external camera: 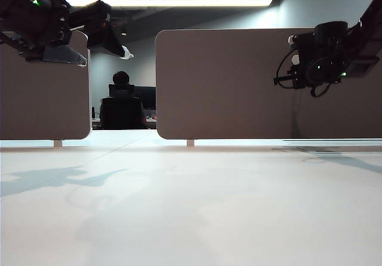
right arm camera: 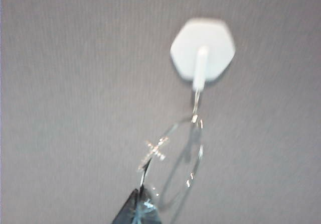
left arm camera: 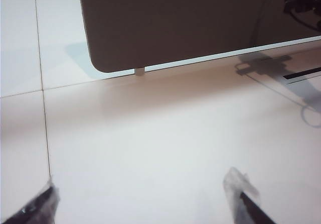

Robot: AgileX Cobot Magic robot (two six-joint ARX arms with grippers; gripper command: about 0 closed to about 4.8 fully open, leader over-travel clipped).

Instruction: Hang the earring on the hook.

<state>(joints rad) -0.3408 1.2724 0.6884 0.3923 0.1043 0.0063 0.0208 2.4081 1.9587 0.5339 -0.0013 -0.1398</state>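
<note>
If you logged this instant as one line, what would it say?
right tool: shut on thin silver wire hoop earring, at pale hexagonal hook on brown panel | left tool: open, empty, above white table

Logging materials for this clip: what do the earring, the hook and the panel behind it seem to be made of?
Earring: thin bright wire hoop with a small cross charm, glinting, so likely polished metal; held by the shut right gripper.
Hook: pale matte hexagonal pad, probably plastic, with a short white peg, apparently plastic too.
Panel: grey-brown, finely textured and dull, perhaps fabric-covered.
</note>
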